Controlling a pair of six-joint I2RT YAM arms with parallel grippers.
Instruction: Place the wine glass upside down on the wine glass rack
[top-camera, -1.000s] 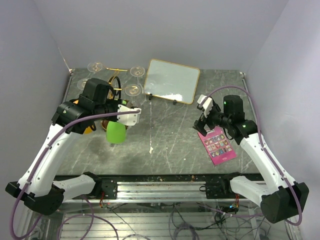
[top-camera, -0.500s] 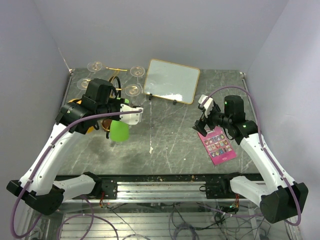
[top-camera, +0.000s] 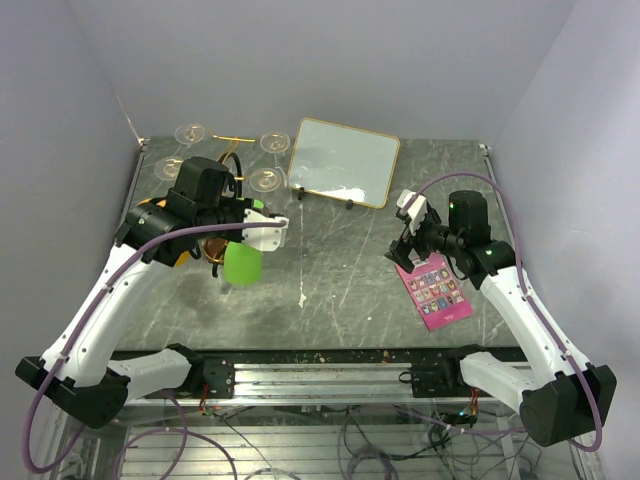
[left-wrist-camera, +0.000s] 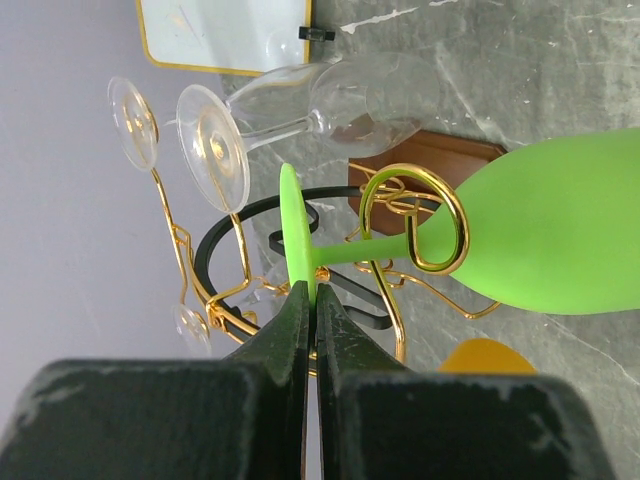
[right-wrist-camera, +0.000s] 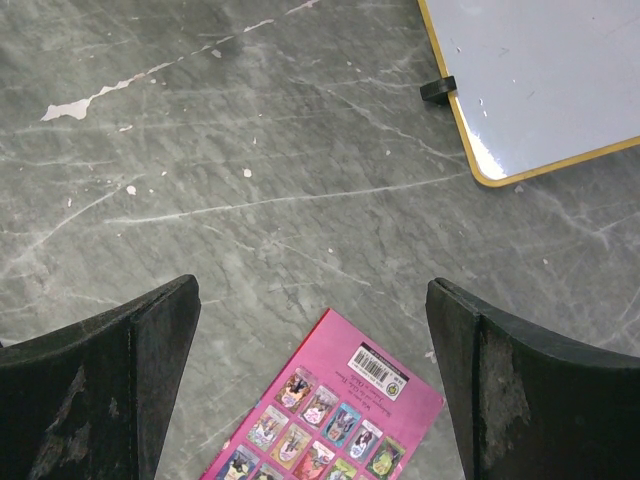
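Our left gripper (left-wrist-camera: 310, 300) pinches the green wine glass (left-wrist-camera: 560, 230) by its foot, stem crossing a curl of the rack (left-wrist-camera: 430, 155) at 10 o'clock. Our right gripper (right-wrist-camera: 312, 300) gapes wide at 3 o'clock.

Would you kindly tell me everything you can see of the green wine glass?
The green wine glass is opaque lime, matte and plastic-looking, with a rounded bowl, slim stem and flat round foot. The left gripper pinches the foot's rim edge-on. The stem appears to pass through a gold curl of the wine glass rack, the bowl lying beyond it.
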